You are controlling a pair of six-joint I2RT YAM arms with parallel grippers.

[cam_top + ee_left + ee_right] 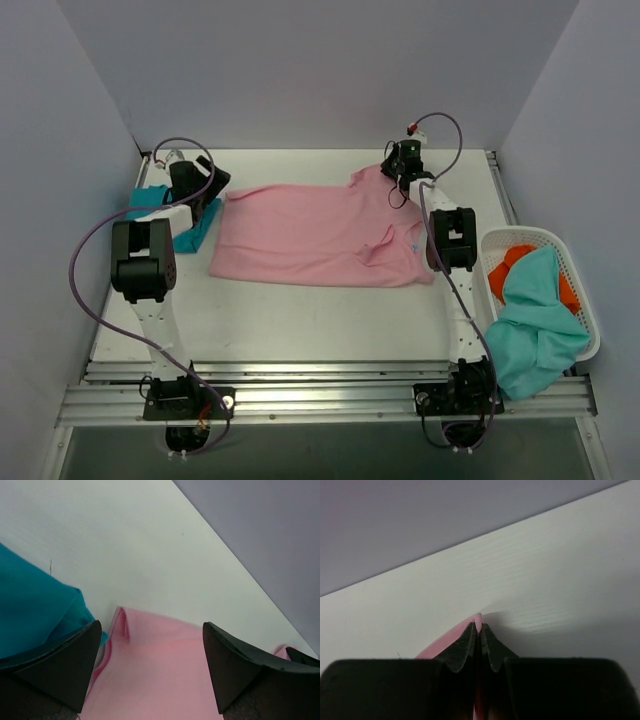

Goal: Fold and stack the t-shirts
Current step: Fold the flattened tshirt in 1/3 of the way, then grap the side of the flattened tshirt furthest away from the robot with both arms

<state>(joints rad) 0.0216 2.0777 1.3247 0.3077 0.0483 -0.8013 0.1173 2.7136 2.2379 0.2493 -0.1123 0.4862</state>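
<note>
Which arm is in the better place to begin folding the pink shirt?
Right. The right gripper is shut on the far right corner of the pink shirt, ready to pull it over. The left gripper hangs open above the far left corner and holds nothing.

White table [300,320], pink t-shirt [310,235] spread, teal t-shirt [196,234], lattice basket [572,262]

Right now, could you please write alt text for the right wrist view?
The right gripper has its black fingers pinched shut on an edge of the light pink cotton t-shirt, over the white table with a grey wall behind.
</note>
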